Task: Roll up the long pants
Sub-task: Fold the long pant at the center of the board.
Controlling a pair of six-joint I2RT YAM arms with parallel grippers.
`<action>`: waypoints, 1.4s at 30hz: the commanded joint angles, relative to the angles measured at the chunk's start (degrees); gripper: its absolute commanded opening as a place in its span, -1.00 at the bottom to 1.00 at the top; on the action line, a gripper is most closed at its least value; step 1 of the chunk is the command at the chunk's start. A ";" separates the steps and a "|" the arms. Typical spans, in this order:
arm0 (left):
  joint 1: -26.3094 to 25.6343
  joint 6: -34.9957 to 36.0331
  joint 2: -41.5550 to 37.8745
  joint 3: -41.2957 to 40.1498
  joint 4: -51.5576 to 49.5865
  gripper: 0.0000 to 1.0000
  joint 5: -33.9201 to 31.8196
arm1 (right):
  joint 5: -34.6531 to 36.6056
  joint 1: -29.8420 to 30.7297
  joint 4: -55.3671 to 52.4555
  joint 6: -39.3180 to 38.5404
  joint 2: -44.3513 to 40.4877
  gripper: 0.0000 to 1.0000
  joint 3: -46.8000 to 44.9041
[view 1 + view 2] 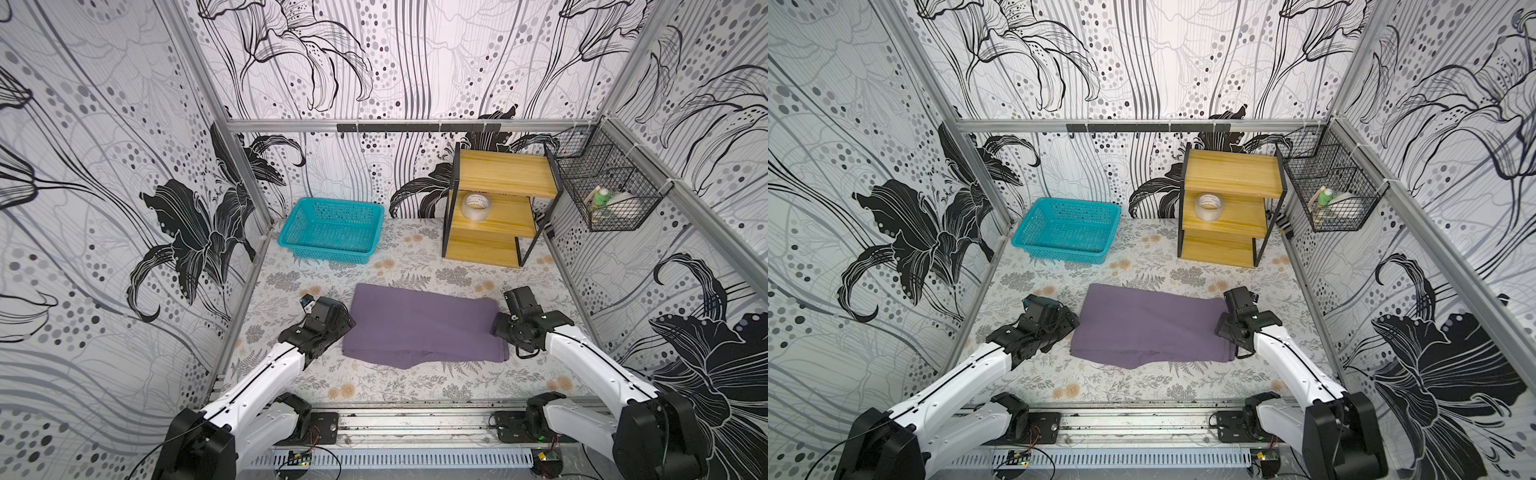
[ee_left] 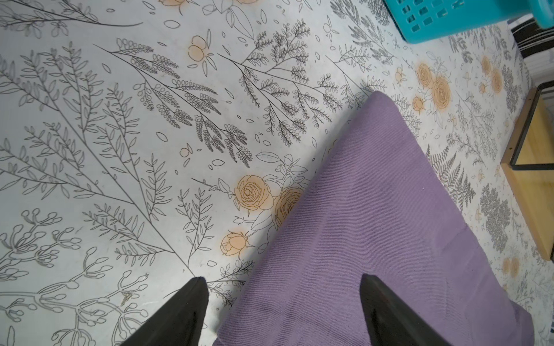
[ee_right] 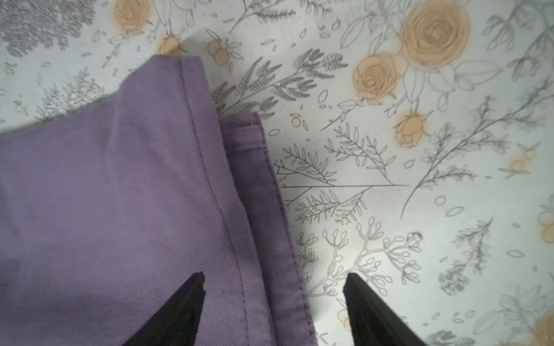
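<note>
Rolling looks not yet begun: the long pants (image 1: 422, 328) lie folded flat on the desk (image 1: 374, 386) between the left hand (image 2: 281, 278) and right hand (image 3: 274, 275), each released, grasping nothing, straddling its nearest edge, so next both must pinch one edge and turn it over.

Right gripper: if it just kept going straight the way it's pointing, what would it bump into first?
Most likely the long pants: the right gripper, jaws open, straddles their stitched hem and points down at it. The flowered table lies right beside and beneath; depth is hard to judge.
</note>
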 commanded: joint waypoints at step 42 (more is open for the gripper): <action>-1.72 2.41 -6.94 0.94 -6.65 0.48 -7.10 | -4.57 5.56 24.70 5.51 22.57 0.06 4.56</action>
